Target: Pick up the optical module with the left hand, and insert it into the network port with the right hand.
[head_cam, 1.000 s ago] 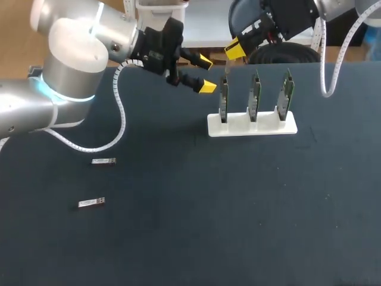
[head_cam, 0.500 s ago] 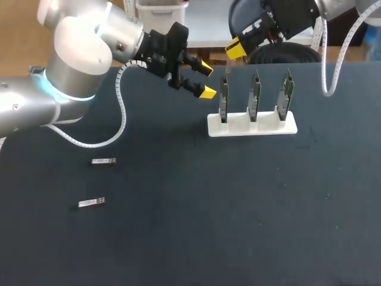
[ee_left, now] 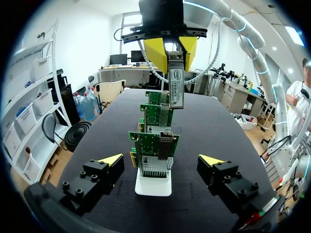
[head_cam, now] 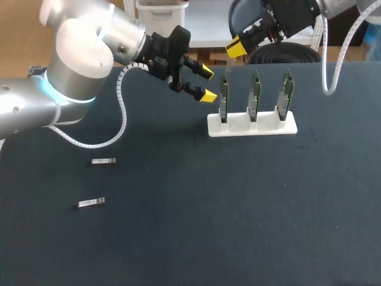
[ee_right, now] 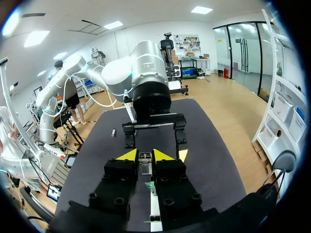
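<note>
Optical module pinched upright in right jaws above circuit boards, left jaws wide open, empty.

Hanging upright, thin and silver: an optical module, being pinched at its top end by the right gripper, floating just over the end board of the row. Standing on edge in a white stand: three green boards, side by side, the nearest one in the left wrist view carrying a small dark network port. Lying flat on the dark table, well apart from the stand: a second module and a third module, near each other.
</note>
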Robot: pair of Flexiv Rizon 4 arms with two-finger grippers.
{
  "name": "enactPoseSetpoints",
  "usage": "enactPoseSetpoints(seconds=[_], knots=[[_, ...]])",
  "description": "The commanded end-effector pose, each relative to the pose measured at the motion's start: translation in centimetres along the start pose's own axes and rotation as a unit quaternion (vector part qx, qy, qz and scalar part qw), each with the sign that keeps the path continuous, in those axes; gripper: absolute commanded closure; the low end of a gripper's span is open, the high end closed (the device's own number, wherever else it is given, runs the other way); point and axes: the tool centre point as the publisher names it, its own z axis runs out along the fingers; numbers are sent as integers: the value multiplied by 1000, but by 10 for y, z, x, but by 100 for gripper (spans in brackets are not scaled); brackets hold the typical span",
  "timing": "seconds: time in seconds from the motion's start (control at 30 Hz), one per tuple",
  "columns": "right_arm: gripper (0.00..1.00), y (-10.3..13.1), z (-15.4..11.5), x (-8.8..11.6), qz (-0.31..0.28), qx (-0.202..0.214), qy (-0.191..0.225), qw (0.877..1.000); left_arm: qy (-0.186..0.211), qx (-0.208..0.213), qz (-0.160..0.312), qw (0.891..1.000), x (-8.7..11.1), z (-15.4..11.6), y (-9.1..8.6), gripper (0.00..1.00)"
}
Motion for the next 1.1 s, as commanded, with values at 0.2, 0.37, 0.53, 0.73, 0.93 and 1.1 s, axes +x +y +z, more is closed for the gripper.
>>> enactPoseSetpoints(seconds=[0.2, 0.37, 0.53, 0.73, 0.93, 1.1], knots=[[100, 10, 1, -2, -15, 14, 8, 1000, 1, 0, -4, 1000, 1, -1, -3, 0], [100, 12, 2, -4, -22, 21, 13, 999, 1, -1, -4, 1000, 1, -1, -3, 0], [100, 13, 7, -1, -25, 28, 25, 999, 1, -1, -4, 1000, 1, -1, -3, 0], [100, 13, 13, 4, -28, 40, 35, 998, 1, -1, -4, 1000, 1, -1, -3, 0], [100, 4, 14, 8, -31, 38, 49, 998, 1, -1, -4, 1000, 1, -1, -3, 0], [100, -3, 15, 10, -33, 34, 52, 998, 1, -1, -4, 1000, 1, -1, -3, 0]])
